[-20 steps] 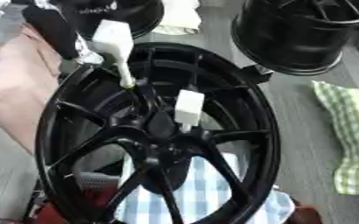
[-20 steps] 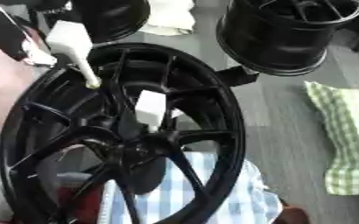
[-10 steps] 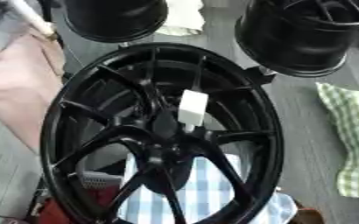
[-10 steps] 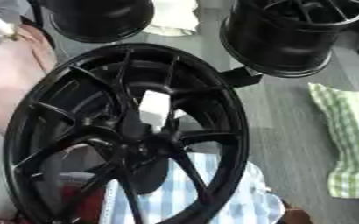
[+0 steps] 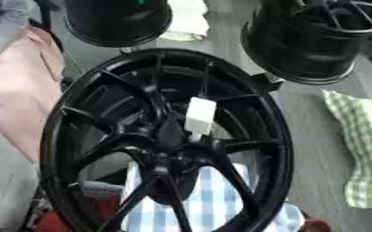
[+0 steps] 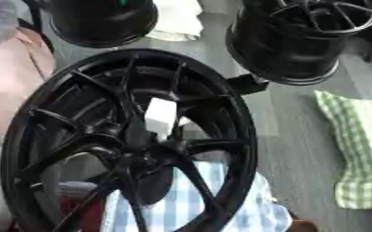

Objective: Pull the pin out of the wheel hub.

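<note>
- A grey floor point(image 5: 316, 149) is seen in the background, with all places given relative to the black wheel point(image 5: 165, 140) lying at centre.
- To the left of the wheel, pink fabric point(image 5: 14, 95) is visible.
- Above the wheel's hub point(image 5: 169, 152), a white pin-like piece point(image 5: 199, 114) is seen among the spokes.
- Below the wheel, blue checked cloth point(image 5: 205, 199) shows.
- Beyond the wheel, two more black rims point(image 6: 296, 41) stand.
- To its right, a green checked cloth point(image 5: 368, 149) lies.
- No robot hand is shown, so the fingers' state cannot be told.

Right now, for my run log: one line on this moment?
hands: none in view | pin: white, standing in wheel hub | wheel: black, lying flat
</note>
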Available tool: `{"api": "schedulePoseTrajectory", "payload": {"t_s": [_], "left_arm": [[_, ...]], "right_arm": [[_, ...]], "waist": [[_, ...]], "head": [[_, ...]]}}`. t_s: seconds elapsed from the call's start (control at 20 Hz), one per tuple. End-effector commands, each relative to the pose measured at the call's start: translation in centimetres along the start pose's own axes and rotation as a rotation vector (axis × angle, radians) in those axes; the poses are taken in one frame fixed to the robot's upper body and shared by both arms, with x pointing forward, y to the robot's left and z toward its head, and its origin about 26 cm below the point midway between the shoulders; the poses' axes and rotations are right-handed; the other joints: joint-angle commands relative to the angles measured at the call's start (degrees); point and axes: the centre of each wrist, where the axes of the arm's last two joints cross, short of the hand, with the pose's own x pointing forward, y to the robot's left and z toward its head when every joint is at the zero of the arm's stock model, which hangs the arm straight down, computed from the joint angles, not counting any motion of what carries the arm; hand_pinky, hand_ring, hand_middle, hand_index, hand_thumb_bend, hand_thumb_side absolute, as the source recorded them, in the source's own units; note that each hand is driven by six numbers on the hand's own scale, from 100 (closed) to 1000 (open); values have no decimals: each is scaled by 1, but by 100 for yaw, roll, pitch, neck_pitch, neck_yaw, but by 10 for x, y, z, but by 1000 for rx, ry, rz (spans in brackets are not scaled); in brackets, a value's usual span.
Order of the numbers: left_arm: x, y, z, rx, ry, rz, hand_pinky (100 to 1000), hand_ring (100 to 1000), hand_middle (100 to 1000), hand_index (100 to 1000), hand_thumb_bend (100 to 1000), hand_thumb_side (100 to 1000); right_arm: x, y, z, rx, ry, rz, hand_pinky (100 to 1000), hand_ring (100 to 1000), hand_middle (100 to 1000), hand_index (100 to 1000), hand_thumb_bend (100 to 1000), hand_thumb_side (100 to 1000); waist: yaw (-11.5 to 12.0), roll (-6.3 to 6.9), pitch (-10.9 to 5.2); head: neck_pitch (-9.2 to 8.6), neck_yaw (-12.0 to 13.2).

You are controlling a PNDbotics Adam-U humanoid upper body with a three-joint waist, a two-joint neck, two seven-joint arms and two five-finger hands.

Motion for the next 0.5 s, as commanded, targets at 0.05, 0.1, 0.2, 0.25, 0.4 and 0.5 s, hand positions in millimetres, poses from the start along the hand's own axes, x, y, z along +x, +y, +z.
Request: {"api": "schedulePoseTrajectory", "payload": {"t_s": [0.05,0.1,0.2,0.25,0.4,0.5], "left_arm": [[-13,8,3,77,44,-8,703,541,406,590,100,191],[-19,5,3,77,62,-5,704,543,410,594,100,200],[-32,-3,3,67,95,-1,719,567,447,633,136,259],[-39,-6,3,63,113,-1,730,583,468,657,164,293],[-52,-13,4,37,132,-5,815,720,651,834,434,557],[-57,-14,5,23,135,-27,874,829,775,907,559,583]], "right_arm": [[13,-8,-6,-23,-53,18,795,714,612,694,100,529],[13,-8,-6,-22,-55,16,795,714,612,694,100,528],[14,-8,-6,-22,-56,14,795,714,612,694,100,528],[14,-8,-6,-23,-56,13,795,714,612,694,100,528],[14,-8,-6,-28,-56,12,794,714,612,694,100,527],[14,-9,-7,-31,-58,12,794,715,612,694,100,527]], "waist": [[-15,27,-76],[-21,21,-74],[-36,8,-71],[-43,2,-69],[-54,-10,-67],[-46,-9,-71]], "head": [[-100,-4],[-102,5],[-115,15],[-130,17],[-142,16],[-121,20]]}}
